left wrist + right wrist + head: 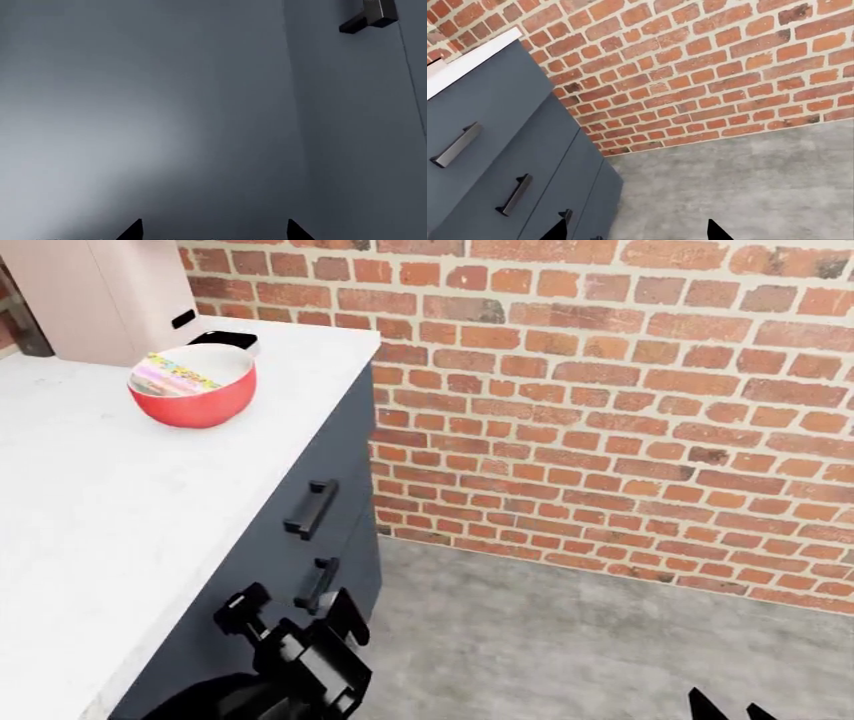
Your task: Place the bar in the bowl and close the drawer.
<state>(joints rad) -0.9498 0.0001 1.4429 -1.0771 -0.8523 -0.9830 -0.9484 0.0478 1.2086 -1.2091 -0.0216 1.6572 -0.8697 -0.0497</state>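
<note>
Setting: red brick wall (614, 390) behind, grey concrete floor (561, 640) below, dark blue-grey cabinet (340, 450) under a pale speckled stone countertop (94, 510).
Bowl: round glossy red bowl with white inside (192, 386), standing on the countertop near its far end, close to the front edge.
Bar: small flat pink packet with yellow, green and blue speckles (176, 371), lying inside the bowl, leaning against the inner wall.
Drawer: large dark blue-grey drawer front with black bar handle (315, 508), flush with the cabinet face, shut; a second black handle (318, 584) sits on the front below it. The right wrist view shows four fronts stacked, all flush.
Left gripper: black left gripper (287, 625) low at the cabinet face, next to the lower handle. Its wrist camera sees only two dark fingertips (132, 231) set wide apart over smooth blue-grey panel, with a handle end (370, 15) off to one corner. Nothing between the jaws; contact with the panel cannot be told.
Right gripper: black right gripper (635, 231) over the floor, well apart from the cabinet; tips parted wide, holding nothing.
</note>
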